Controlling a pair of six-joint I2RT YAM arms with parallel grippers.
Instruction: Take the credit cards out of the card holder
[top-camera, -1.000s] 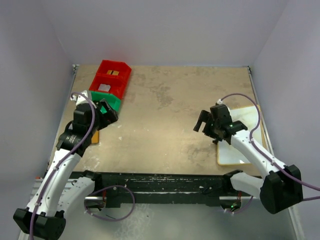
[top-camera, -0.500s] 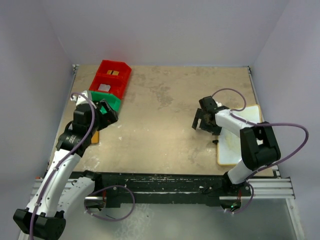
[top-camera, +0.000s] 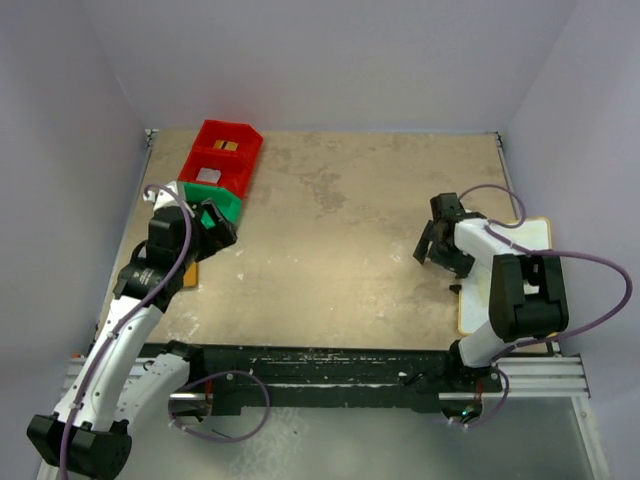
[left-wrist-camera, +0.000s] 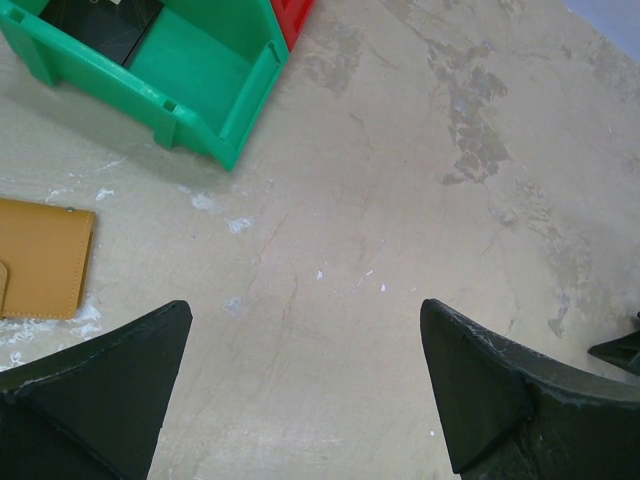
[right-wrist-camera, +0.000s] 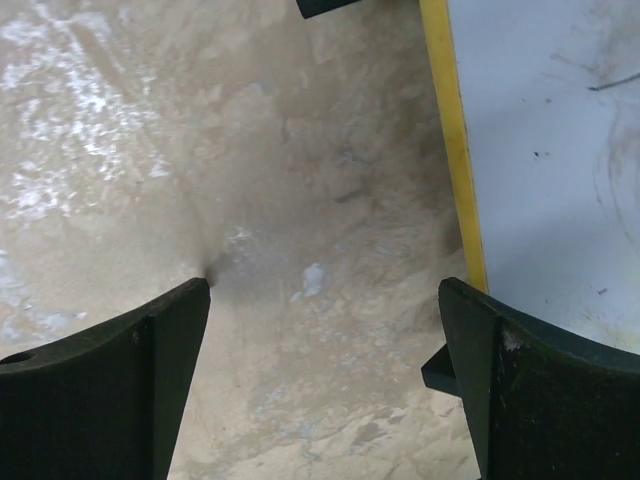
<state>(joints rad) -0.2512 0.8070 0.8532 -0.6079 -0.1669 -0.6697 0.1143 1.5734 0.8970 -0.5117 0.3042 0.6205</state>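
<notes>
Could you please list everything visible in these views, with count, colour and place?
table: one, mottled beige, under everything.
red bins: two, red, in a row at the far left.
green bin: one, green, continuing that row towards the arms.
gold-tan credit card: one, in the far red bin.
pale credit card: one, grey-white, in the near red bin.
black credit card: one, in the green bin.
card holder: one, orange-tan, flat on the table near the green bin.
board: one, white with yellow edge, at the right.
left tool: one, black, open and empty, over bare table by the green bin.
right tool: one, black, open and empty, beside the board's edge.
</notes>
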